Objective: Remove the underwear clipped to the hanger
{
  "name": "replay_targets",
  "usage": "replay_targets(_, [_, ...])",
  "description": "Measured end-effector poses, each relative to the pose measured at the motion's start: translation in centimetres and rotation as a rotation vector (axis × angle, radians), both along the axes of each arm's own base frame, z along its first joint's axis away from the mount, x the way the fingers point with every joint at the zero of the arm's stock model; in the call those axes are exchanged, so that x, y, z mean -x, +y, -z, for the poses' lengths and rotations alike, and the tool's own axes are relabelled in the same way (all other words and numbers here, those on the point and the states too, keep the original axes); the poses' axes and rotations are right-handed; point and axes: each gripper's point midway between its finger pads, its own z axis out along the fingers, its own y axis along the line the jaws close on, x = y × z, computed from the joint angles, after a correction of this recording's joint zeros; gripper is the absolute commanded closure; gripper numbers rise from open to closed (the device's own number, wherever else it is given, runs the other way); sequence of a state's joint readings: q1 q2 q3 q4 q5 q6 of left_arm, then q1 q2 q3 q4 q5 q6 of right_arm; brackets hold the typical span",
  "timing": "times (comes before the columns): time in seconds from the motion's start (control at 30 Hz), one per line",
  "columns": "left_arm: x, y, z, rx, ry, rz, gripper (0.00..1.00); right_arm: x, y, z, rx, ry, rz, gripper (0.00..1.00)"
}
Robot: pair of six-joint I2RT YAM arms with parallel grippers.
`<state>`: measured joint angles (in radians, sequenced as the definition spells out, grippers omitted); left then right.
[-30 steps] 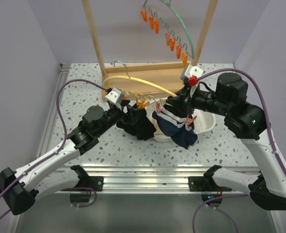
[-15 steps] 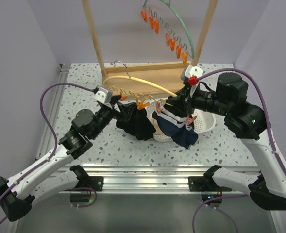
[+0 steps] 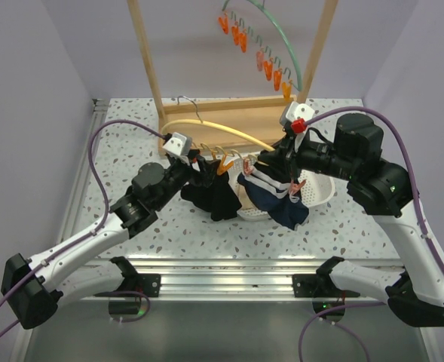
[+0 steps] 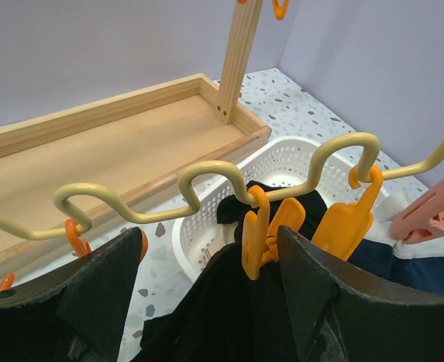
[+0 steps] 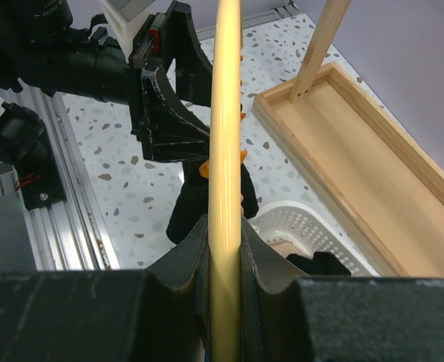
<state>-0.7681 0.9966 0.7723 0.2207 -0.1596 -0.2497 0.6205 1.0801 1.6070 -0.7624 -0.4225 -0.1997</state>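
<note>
Black underwear [image 3: 214, 197] hangs under the yellow hanger [image 3: 223, 130], on its near side, pinched in an orange clip [image 4: 255, 235]. Navy underwear [image 3: 280, 202], white trim, hangs under the hanger to the right of the black one, next to a pink clip [image 4: 430, 215]. Both are clipped on.

Left claw [image 3: 203, 167] is at the hanger's left half with its jaws spread wide, one finger [image 4: 95, 300] on each side of the orange clip and black cloth between them. Can't tell if it touches the clip.

Right claw [image 5: 225, 260] is clamped tight on the hanger's bar at the right end and holds it above the counter [image 3: 131, 147].

White basket [image 3: 317, 193] sits on the counter right under the hanger. Behind the hanger is the wooden rack [image 3: 148, 56], its tray base on the counter. A green hanger [image 3: 291, 47] with orange clips hangs from the rack, well above the yellow one.
</note>
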Motion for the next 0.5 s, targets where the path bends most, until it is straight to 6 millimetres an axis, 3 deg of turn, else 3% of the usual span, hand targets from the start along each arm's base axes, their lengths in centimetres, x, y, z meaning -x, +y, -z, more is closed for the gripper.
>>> replay_targets(0.5, [0.26,-0.78,-0.47,0.034,0.000,0.028,0.24,-0.22,-0.09,0.42,0.007,0.007,0.008,1.00])
